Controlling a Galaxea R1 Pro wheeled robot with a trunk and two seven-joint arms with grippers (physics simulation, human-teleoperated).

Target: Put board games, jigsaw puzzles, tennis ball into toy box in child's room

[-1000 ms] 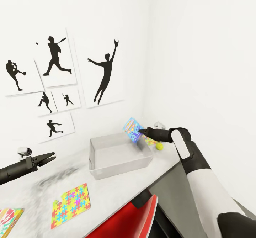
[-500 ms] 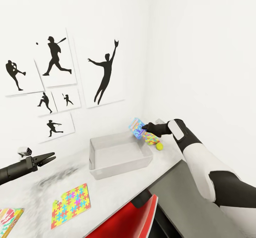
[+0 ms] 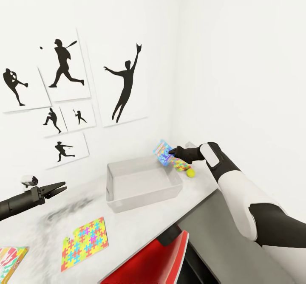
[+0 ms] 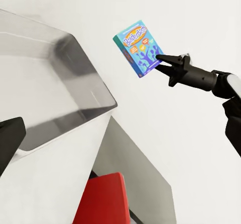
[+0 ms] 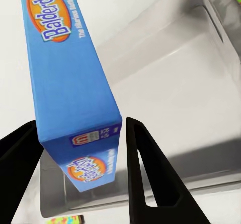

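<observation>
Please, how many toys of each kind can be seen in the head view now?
Board games: 2, one held in the right gripper, one at the picture's lower left corner
Jigsaw puzzles: 2
Tennis ball: 1
Total: 5

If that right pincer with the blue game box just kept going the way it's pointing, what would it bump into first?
Probably the toy box: the right pincer looks along its fingers into the grey bin's open inside, with the board game leading. Depth is hard to judge, so it might clear the near rim.
</observation>
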